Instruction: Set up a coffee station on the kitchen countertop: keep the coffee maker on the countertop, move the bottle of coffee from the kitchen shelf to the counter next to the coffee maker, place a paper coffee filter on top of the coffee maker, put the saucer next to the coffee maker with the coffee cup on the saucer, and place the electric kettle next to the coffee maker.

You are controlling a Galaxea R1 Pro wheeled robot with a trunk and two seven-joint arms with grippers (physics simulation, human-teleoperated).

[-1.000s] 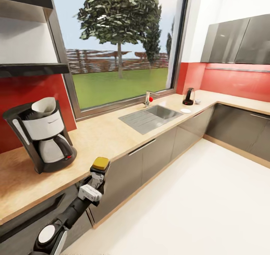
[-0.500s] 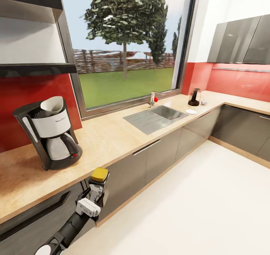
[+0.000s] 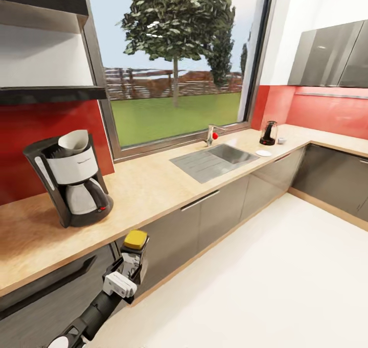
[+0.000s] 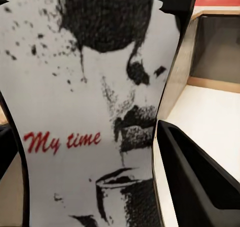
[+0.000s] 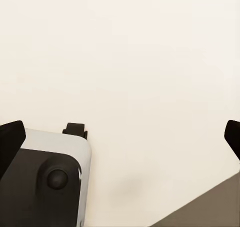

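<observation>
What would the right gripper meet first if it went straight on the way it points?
Probably the pale floor: beyond the right gripper, open with fingertips wide apart, nothing else lies in line, though depth is unclear.

Home kitchen, wooden countertop (image 3: 153,184), sink (image 3: 217,159), grey cabinets (image 3: 327,56), red backsplash (image 3: 41,138)

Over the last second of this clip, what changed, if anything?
Mostly the camera: the whole head view slid, so the coffee maker, sink and electric kettle all drifted right in the picture together; that is the view turning, not the things moving. The left hand holds the yellow-capped bottle of coffee below the countertop edge as before. The paper filter stays on the coffee maker.
</observation>
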